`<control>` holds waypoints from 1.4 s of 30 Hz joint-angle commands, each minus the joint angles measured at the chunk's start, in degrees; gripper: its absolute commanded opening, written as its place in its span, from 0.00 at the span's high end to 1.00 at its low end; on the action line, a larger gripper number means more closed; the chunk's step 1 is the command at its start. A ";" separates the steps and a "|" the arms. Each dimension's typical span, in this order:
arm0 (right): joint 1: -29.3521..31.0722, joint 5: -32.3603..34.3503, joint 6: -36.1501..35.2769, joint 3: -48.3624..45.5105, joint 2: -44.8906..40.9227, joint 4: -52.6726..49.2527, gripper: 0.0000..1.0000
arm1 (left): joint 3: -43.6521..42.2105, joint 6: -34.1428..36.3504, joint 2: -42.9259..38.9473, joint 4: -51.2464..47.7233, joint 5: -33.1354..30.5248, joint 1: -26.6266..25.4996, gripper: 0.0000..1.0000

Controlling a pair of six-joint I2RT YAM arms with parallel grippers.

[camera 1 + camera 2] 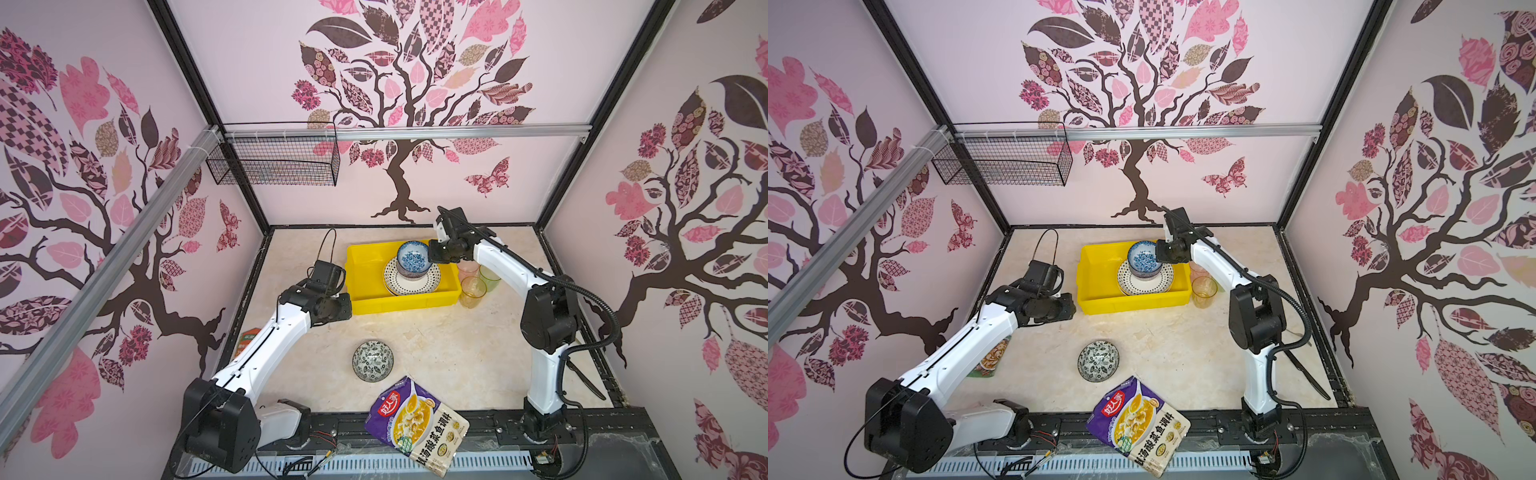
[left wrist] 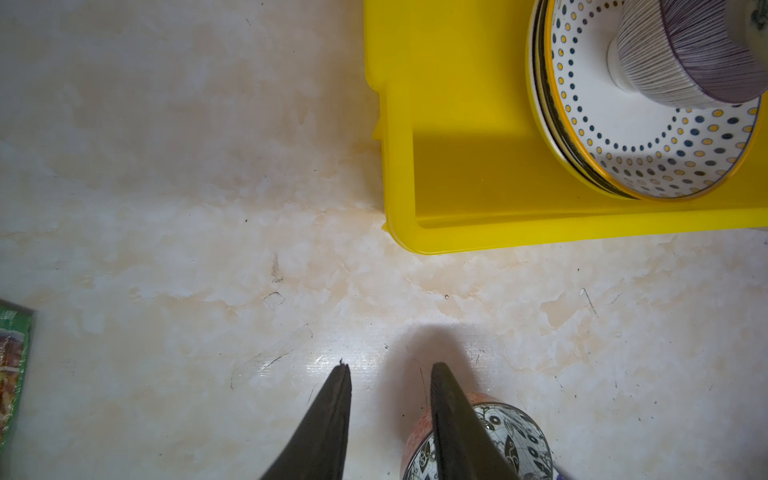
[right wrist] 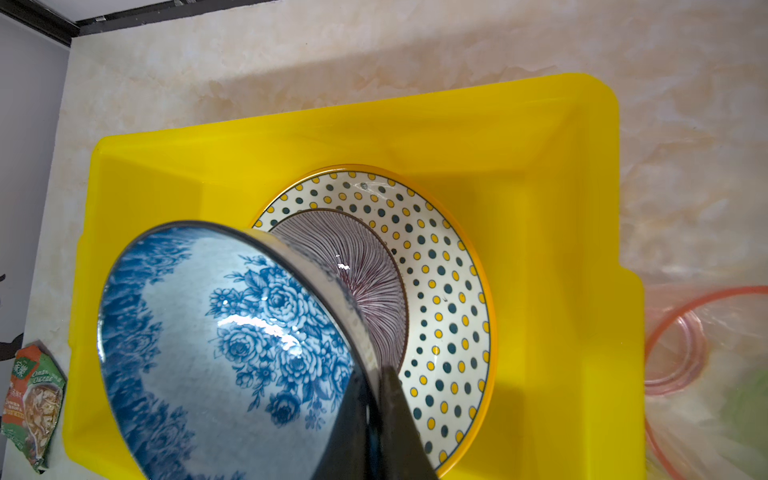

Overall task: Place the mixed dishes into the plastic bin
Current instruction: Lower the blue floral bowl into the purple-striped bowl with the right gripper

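Dotted ceramic plates (image 3: 440,291) and a lined small bowl (image 3: 357,270) lie in the bright yellow plastic bin (image 3: 332,120). The right pincer (image 3: 376,374) grips a blue floral bowl (image 3: 228,345) above them; the left pincer (image 2: 388,370) is part-open, empty. A black-white bowl (image 1: 372,360) and seemingly three translucent tumblers (image 1: 473,291) stand outside.

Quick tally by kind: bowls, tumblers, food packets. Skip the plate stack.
Bowls: 3 (blue floral bowl, lined bowl, black-white bowl)
Tumblers: 3 (pink tumbler, green tumbler, amber tumbler)
Food packets: 2 (purple pouch, green-orange packet)
Total: 8

Yellow bin (image 1: 365,276) holding dotted plates (image 1: 429,281), lined bowl (image 3: 374,274), blue floral bowl (image 1: 412,257) tilted above, tumblers (image 1: 473,291) beside, black-white bowl (image 1: 372,360) apart
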 commanded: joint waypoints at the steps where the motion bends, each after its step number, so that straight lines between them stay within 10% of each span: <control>1: -0.25 -0.12 -0.53 3.60 2.05 -0.10 1.00 | 2.80 0.97 0.09 -0.14 -0.01 0.26 0.64; 42: -0.25 1.00 0.00 5.52 6.66 -1.25 1.00 | 1.37 0.48 -0.90 -0.13 0.42 0.35 0.64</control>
